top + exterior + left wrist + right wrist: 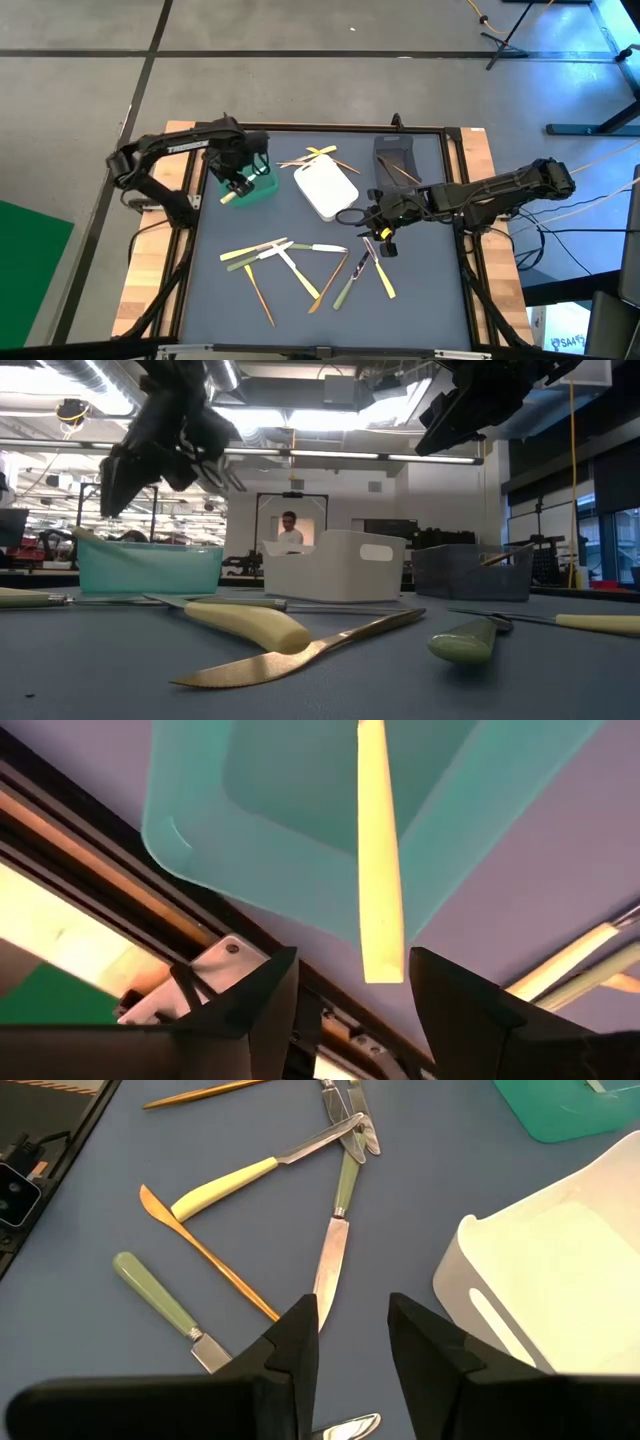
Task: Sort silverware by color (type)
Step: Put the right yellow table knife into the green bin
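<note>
Left tool: I have it over the green bin at the surface's far left; jaws stand wide, nothing pinched. A yellow piece leans over the bin rim between the fingers, apart from both as far as I can tell.
Right tool: hovering beside the white bin, above the right-hand scatter; jaws narrow, and the wrist view shows nothing between them.
Silverware: most lies loose on the near half of the surface, in two crossed heaps, one left of centre and one right. A few pieces rest behind the white bin, and brown ones stick out of the grey bin.
Handling: I judge them light, stiff and slick, lying flat; metal blades likely slide under a pinch.
Grip point: I'd take the thicker handle, e.g. the green handle, across its width, not the thin blade.
Overlaps: the brown knife and a silver blade cross others; lifting one may drag its neighbour.
Edges: dark frame rail close on every side; the bins crowd the far half.
Open room: bare surface at near right and between the two heaps.
</note>
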`<act>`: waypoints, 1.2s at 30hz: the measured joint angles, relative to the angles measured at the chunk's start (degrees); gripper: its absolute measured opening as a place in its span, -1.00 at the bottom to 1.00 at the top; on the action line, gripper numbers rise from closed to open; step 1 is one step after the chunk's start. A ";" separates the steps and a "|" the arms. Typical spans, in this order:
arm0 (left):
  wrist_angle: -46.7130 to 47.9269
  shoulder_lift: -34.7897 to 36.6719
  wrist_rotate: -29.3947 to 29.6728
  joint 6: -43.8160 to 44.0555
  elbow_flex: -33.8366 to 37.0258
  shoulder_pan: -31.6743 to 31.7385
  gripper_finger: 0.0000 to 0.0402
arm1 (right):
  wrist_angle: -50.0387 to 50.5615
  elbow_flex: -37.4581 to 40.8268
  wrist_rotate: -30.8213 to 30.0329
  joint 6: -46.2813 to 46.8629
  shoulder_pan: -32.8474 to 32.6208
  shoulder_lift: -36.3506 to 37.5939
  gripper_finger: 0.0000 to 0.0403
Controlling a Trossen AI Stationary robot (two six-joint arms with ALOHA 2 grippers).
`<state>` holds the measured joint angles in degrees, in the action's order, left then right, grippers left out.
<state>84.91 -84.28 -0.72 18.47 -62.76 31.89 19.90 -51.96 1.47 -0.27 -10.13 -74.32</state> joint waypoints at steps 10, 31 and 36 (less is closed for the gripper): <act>-21.68 13.78 2.70 8.54 0.02 -7.00 -0.07 | 0.00 0.00 0.01 4.13 0.00 0.00 -0.45; -55.91 11.17 19.74 7.94 0.02 -31.83 -0.07 | 13.91 0.00 10.08 36.00 -0.96 0.00 -0.06; -56.12 8.26 19.73 7.95 0.02 -33.33 -0.07 | 16.20 0.00 9.11 42.59 -5.43 0.00 -0.07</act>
<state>28.80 -76.02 19.01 26.41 -62.74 -1.44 36.10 -51.96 10.58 42.31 -15.56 -74.32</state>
